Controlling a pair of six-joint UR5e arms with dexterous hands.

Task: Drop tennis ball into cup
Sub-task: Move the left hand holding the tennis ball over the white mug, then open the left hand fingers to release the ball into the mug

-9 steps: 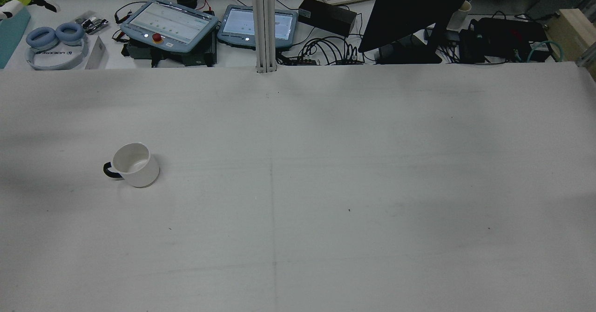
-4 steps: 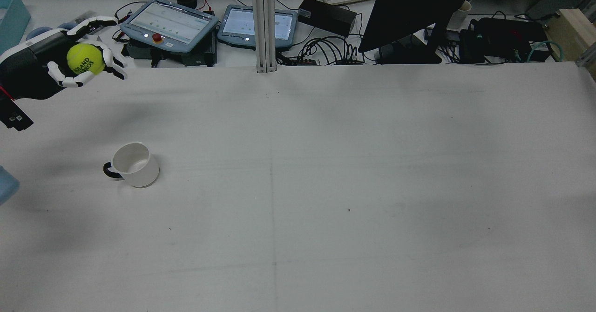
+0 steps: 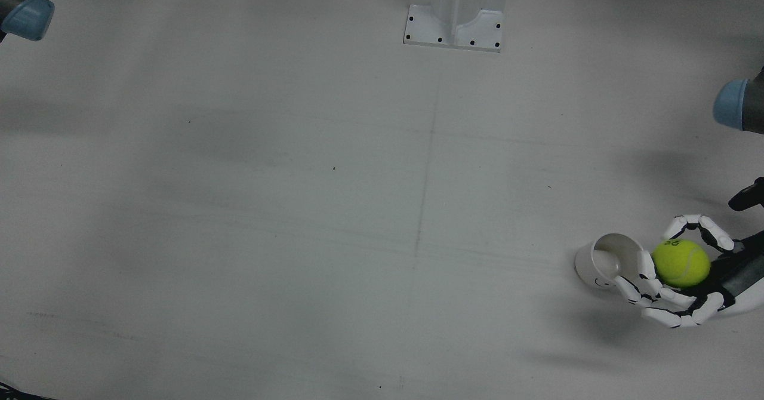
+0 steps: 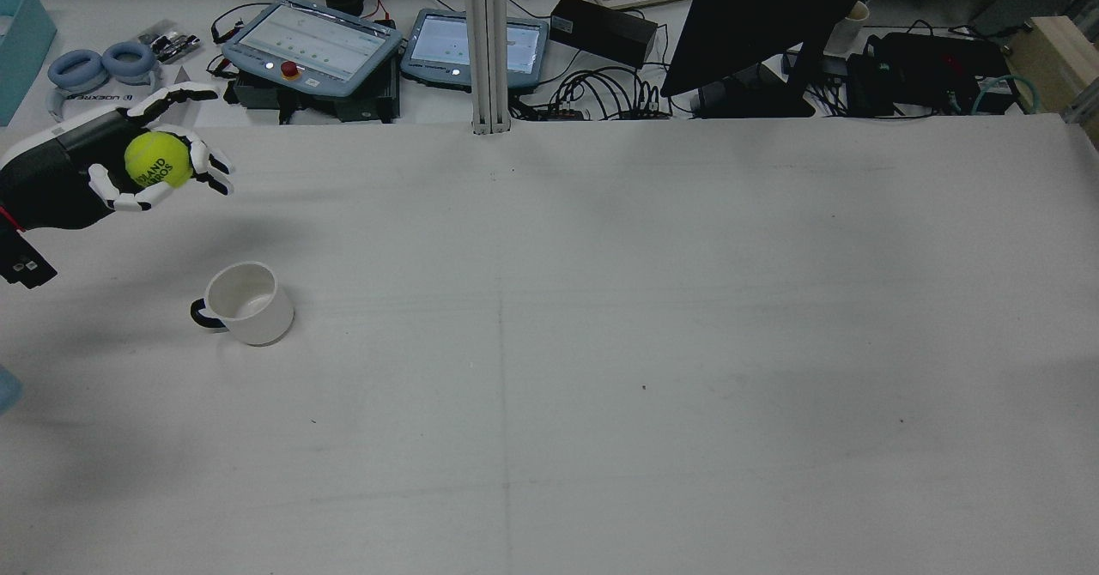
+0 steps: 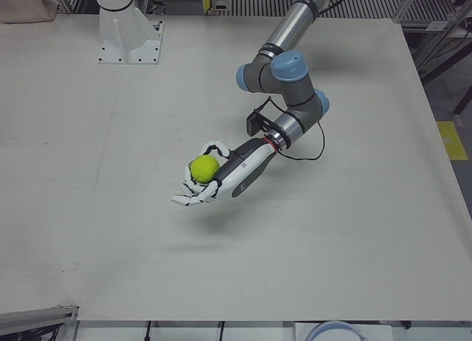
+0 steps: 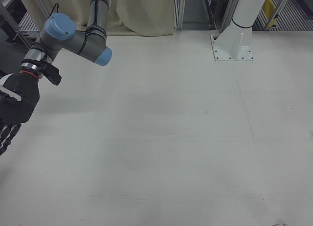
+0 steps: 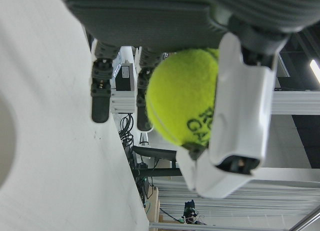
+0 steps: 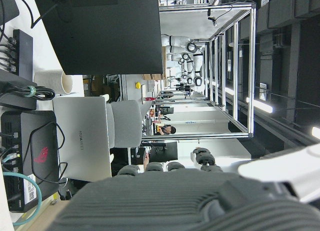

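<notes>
My left hand (image 4: 103, 172) is shut on a yellow-green tennis ball (image 4: 157, 160) and holds it above the table, palm up. A white cup (image 4: 245, 303) with a dark handle stands upright and empty on the table. In the rear view the hand is to the left of and beyond the cup. In the front view the ball (image 3: 681, 262) is just right of the cup (image 3: 606, 260), and the hand (image 3: 674, 283) overlaps the cup's rim. The left-front view shows the hand (image 5: 221, 180) and ball (image 5: 204, 169); the cup is hidden there. My right hand (image 6: 12, 108) hangs at the table's side, fingers extended, empty.
A white post base (image 3: 453, 9) is bolted at the table's robot-side edge. Beyond the far edge lie teach pendants (image 4: 313, 43), headphones (image 4: 99, 77), cables and a monitor (image 4: 764, 17). The left arm's elbow (image 5: 284, 68) rises over the table.
My left hand has come in from the rear view's top-left corner with the ball and moved down that view toward the cup. The cup has not moved.
</notes>
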